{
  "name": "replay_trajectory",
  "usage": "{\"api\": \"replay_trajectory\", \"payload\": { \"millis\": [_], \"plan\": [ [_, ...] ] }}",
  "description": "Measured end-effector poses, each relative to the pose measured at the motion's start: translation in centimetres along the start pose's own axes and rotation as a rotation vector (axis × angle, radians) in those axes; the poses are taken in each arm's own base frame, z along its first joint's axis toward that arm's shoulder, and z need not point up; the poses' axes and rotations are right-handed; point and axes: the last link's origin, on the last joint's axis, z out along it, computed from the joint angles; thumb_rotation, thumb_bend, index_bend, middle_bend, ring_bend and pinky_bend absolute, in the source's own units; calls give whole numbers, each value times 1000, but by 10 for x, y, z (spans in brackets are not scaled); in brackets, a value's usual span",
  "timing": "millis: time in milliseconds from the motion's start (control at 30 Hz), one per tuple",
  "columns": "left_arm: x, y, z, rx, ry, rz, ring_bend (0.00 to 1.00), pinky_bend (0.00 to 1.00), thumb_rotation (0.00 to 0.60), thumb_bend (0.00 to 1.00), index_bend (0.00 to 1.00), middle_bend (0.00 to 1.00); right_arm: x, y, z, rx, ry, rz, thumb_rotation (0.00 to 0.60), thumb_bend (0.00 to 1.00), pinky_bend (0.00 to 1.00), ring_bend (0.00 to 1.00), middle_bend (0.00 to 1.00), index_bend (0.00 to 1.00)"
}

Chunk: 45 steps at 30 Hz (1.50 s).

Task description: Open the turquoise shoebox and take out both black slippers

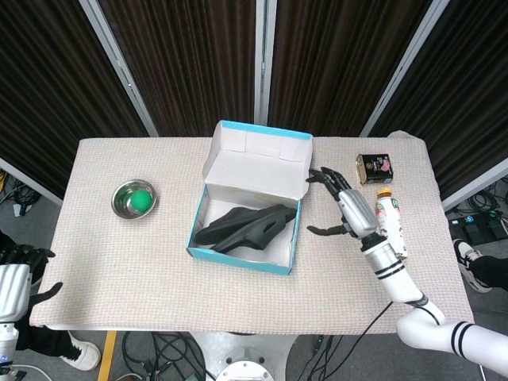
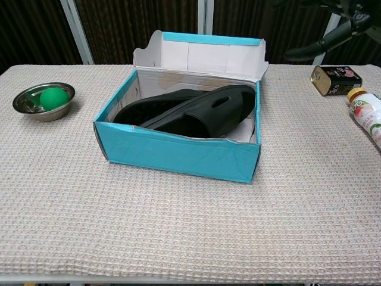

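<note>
The shoebox [image 1: 242, 230] is seen lid-up on the tabletop [image 1: 119, 254], just left of the right hand [image 1: 345, 210], which is spread and holding nothing. The slippers [image 2: 196, 110] are kept inside; their number cannot be told. The left hand [image 1: 12, 286], off the tabletop edge, is partly cropped; its state cannot be told.

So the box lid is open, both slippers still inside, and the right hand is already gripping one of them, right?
Not quite. The head view shows the right hand open beside the box, holding nothing. The lid is open and the slippers are inside.
</note>
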Motion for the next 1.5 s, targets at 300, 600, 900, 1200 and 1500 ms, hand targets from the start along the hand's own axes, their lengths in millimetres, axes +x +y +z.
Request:
{"api": "replay_trajectory", "payload": {
  "millis": [300,600,900,1200,1500],
  "plan": [
    [-2,8,4,-45,7,-16,275,219,600,0,411,455,-33,-17,16,45,-217,-383,600,0,146,36,233,217],
    [-7,1,1,-31,-2,-29,275,219,600,0,410,455,-83,-21,43,-1,-244,-525,600,0,149,35,222,226],
    [-10,-5,-4,-6,-1,-41,275,219,600,0,411,455,-96,-12,54,-44,-186,-547,600,0,149,66,324,363],
    [-11,-5,-5,3,-5,-47,275,219,600,0,411,455,-103,-7,58,-60,-188,-544,600,0,149,71,339,413],
    [-12,-9,-6,13,-9,-57,275,218,600,0,410,455,-113,-7,66,-52,-181,-550,600,86,149,104,386,441]
  ]
}}
